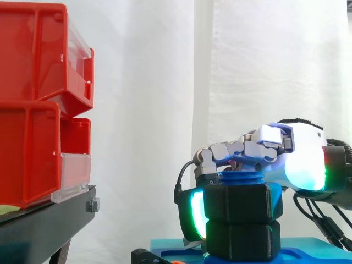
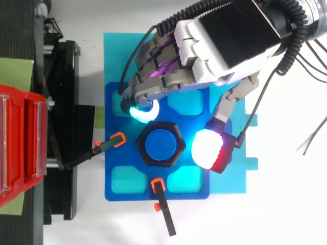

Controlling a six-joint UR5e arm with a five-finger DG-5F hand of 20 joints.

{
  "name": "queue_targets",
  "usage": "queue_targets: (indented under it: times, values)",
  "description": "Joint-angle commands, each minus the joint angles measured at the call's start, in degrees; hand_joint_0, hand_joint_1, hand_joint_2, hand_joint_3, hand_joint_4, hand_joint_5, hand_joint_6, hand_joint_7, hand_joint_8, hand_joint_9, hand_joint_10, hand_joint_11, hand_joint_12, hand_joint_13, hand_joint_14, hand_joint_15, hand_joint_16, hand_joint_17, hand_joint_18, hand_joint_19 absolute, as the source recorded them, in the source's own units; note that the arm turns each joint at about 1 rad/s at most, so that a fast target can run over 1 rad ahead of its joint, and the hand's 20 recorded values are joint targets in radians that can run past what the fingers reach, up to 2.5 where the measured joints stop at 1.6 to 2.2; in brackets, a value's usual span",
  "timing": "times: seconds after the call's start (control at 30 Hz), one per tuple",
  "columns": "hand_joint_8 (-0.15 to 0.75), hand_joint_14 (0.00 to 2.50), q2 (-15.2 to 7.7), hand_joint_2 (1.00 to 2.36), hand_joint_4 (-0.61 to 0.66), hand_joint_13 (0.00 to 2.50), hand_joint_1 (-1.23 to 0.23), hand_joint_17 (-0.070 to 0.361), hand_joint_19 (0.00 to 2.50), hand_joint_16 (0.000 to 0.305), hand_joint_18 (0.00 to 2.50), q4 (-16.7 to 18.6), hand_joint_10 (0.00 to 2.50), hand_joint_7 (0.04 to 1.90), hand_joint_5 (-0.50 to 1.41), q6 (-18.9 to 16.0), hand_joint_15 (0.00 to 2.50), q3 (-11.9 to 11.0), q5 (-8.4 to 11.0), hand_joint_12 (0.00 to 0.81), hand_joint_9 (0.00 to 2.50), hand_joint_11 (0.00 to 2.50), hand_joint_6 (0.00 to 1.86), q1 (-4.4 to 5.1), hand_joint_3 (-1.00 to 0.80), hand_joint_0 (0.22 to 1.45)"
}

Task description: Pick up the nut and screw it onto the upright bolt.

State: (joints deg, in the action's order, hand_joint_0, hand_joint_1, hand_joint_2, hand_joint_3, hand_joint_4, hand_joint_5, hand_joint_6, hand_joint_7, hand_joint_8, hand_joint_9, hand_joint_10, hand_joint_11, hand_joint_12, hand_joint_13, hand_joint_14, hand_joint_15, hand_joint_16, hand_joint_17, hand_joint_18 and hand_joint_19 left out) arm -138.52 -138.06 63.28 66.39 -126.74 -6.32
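Bolt [image 2: 159, 146]: blue, upright, standing at the middle of a dark blue fixture plate [image 2: 115, 178]; I place everything else by it.
Nut [image 1: 242, 202]: black and hexagonal, sitting round the bolt just under its top, which pokes out above the nut in the side view.
Lower hex piece [image 1: 242, 240]: black, same outline, stacked directly under the nut round the bolt.
Hand [image 2: 225, 41]: mine, reaching in over the bolt from the top view's upper right, arched above the bolt's top and coming down on two sides of the nut.
Grip: I cannot tell whether my hand clasps the nut or merely straddles it.
Clamps [image 2: 104, 146]: two black bars with orange ends. This one lies left of the bolt in the top view, the other clamp [image 2: 164, 209] below it. Both point toward the bolt.
Mat [image 2: 117, 56]: light blue, under the plate, spreading well beyond the bolt.
Red bins [image 1: 33, 110]: stacked on a black stand [image 1: 44, 220], well apart from the bolt, on its left.
Curtain [image 1: 154, 110]: white, behind the bolt.
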Motion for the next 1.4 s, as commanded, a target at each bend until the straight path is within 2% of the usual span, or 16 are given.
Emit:
queue_targets:
  times: [0.0, 0.7, 0.83, 0.97, 1.0, 1.07, 1.17, 1.23, 1.37]
  values:
    - [0.352, 0.00, 0.0, 1.00, 0.18, 0.99, -0.23, 0.113, 0.38, 0.050, 0.89, 0.0, 0.00, 1.47, 0.05, 0.0, 0.08, 0.1, 0.00, 0.358, 1.30, 0.00, 0.55, -0.01, -0.50, 0.44]
    - [0.354, 0.00, 0.0, 1.00, 0.18, 1.00, -0.23, 0.113, 0.38, 0.050, 0.90, -0.1, 0.00, 1.47, 0.05, 0.0, 0.08, 0.1, 0.00, 0.358, 1.32, 0.00, 0.55, -0.01, -0.50, 0.44]
    - [0.354, 0.00, 0.0, 1.00, 0.20, 0.99, -0.22, 0.114, 0.38, 0.051, 0.90, 0.1, 0.00, 1.56, 0.05, -0.1, 0.07, 0.0, 0.00, 0.360, 1.32, 0.00, 0.50, -0.01, -0.50, 0.44]
    - [0.351, 0.00, 0.0, 1.00, 0.26, 0.96, -0.22, 0.118, 0.38, 0.053, 0.86, 0.0, 0.00, 1.35, -0.01, -0.4, 0.08, -0.4, 0.00, 0.370, 1.28, 0.00, 0.50, -0.10, -0.50, 0.44]
    - [0.353, 0.00, 0.1, 1.00, 0.27, 0.96, -0.21, 0.119, 0.38, 0.053, 0.86, -0.2, 0.00, 1.30, -0.02, -0.8, 0.08, -0.7, 0.00, 0.373, 1.26, 0.00, 0.50, -0.10, -0.50, 0.44]
    - [0.352, 0.00, 0.2, 1.00, 0.31, 0.94, -0.21, 0.119, 0.37, 0.053, 0.84, -0.3, 0.00, 1.07, -0.06, -1.1, 0.07, -1.9, 0.00, 0.379, 1.23, 0.00, 0.50, -0.19, -0.50, 0.43]
    - [0.344, 0.00, 0.2, 1.00, 0.31, 0.92, -0.21, 0.122, 0.36, 0.054, 0.81, -1.3, 0.00, 0.89, -0.09, -1.1, 0.07, -3.5, -0.44, 0.382, 1.18, 0.00, 0.50, -0.28, -0.50, 0.43]
    - [0.340, 0.00, 0.4, 1.00, 0.29, 0.92, -0.21, 0.122, 0.36, 0.054, 0.81, -2.5, 0.00, 0.85, -0.10, -1.1, 0.06, -4.4, -1.23, 0.381, 1.16, 0.00, 0.50, -0.63, -0.50, 0.43]
    - [0.337, 0.00, 1.3, 1.00, 0.27, 0.89, -0.22, 0.124, 0.34, 0.055, 0.78, -3.3, 0.00, 0.76, -0.12, -1.1, 0.06, -4.7, -2.02, 0.385, 1.13, 0.00, 0.50, -1.24, -0.50, 0.43]
